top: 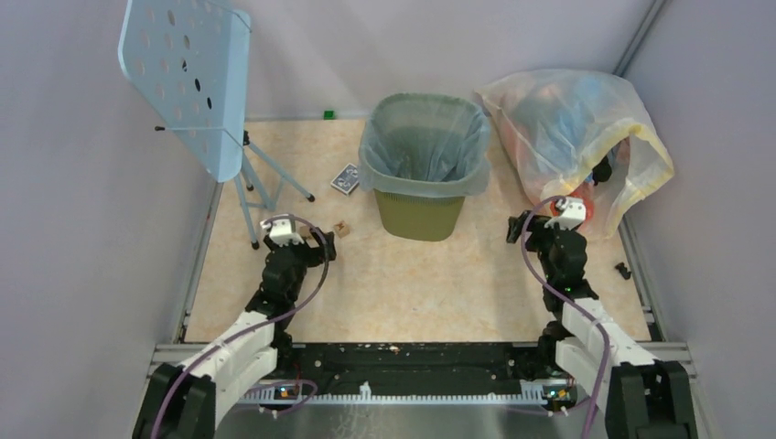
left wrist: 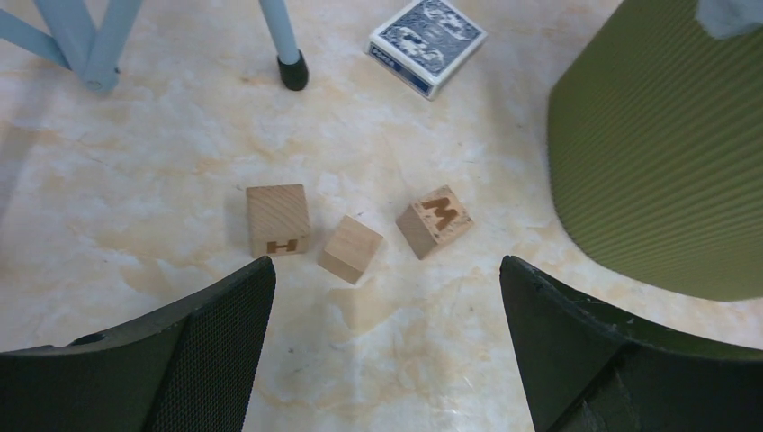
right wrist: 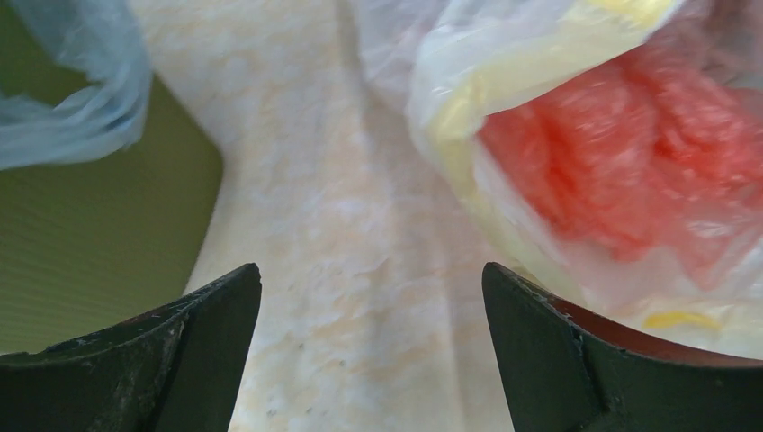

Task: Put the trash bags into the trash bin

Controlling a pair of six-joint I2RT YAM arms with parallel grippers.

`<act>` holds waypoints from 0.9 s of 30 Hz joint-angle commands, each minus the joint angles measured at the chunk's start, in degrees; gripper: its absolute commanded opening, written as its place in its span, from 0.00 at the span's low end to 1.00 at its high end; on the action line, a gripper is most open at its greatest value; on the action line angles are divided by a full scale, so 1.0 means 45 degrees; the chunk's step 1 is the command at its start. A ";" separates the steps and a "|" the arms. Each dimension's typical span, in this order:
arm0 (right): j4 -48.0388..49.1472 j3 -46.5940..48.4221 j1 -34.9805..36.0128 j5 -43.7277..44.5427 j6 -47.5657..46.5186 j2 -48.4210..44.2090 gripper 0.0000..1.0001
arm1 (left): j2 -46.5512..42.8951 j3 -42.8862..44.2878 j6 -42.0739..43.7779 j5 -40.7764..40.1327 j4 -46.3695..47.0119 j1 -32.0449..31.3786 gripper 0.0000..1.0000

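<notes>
The pale bag (top: pixel 424 137) lined the green bin (top: pixel 416 218) at twelve o'clock, its edge folded over the rim to anchor it. My left gripper (left wrist: pixel 382 265) at seven and right gripper (right wrist: pixel 367 270) at five stood wide, holding nothing.

A robot lab cell: plain grey walls (top: pixel 82 274) enclosing an aluminium-framed table (top: pixel 430 283).

The pale blue-grey trash bag (top: pixel 424 137) lines the olive-green trash bin (top: pixel 419 216), its edge folded over the rim. My left gripper (top: pixel 322 245) sits low to the bin's left, my right gripper (top: pixel 520 229) between the bin and the stuffed yellowish sack (top: pixel 576 128).
</notes>
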 commanded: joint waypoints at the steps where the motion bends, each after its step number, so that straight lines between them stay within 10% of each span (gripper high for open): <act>1: 0.2672 0.0481 -0.1206 -0.0741 -0.0973 0.1288 0.91 | 0.1888 0.0668 0.1374 -0.1225 0.3072 0.0020 0.99; 15: 1.3060 -0.1010 -0.1570 0.0495 -0.2660 0.8355 0.91 | 0.6075 0.1835 0.5137 -0.0833 0.5615 0.1233 0.99; 27: 0.9821 0.0246 -0.1561 -0.0273 -0.2944 0.8074 0.92 | 0.9104 0.2766 0.6138 0.2396 0.6829 0.2966 0.99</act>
